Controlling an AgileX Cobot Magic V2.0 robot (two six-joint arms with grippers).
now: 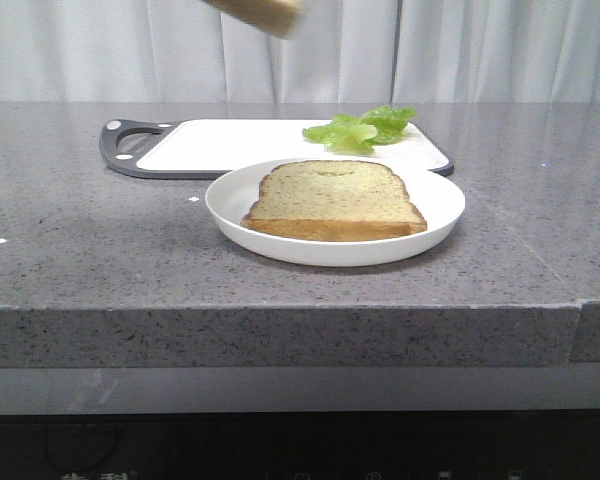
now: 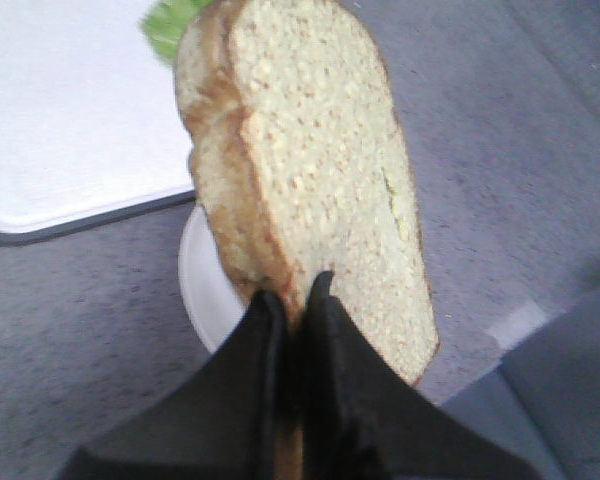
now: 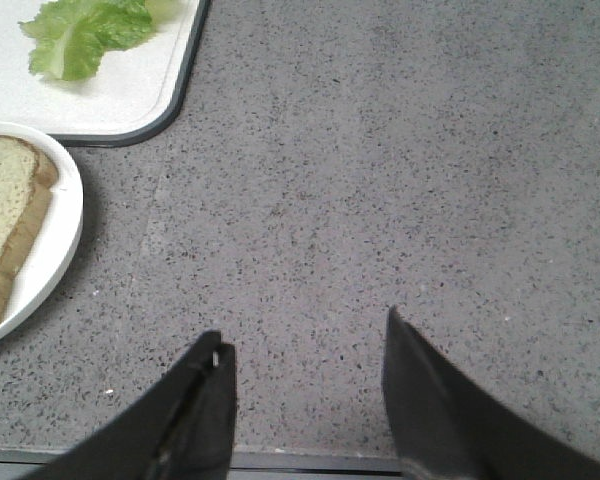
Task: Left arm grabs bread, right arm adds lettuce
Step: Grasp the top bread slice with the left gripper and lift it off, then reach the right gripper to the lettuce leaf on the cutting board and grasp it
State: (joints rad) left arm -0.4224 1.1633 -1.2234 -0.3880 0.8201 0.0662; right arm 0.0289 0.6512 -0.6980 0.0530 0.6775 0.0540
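Note:
My left gripper (image 2: 295,290) is shut on the bread (image 2: 310,170), a thick slice with a golden crust and a pale face, pinched at its edge and held in the air. In the front view only a corner of that bread (image 1: 265,12) shows at the top edge, above the white plate (image 1: 230,205). The lettuce (image 1: 365,127) lies on the far right end of the white cutting board (image 1: 220,145). My right gripper (image 3: 303,330) is open over bare counter, right of the plate (image 3: 65,215) and nearer than the lettuce (image 3: 85,35).
Another slice of bread (image 1: 335,198) lies flat on the plate. The cutting board has a dark rim and a handle (image 1: 130,140) at its left end. The grey stone counter (image 1: 520,250) ends in a front edge close to the plate.

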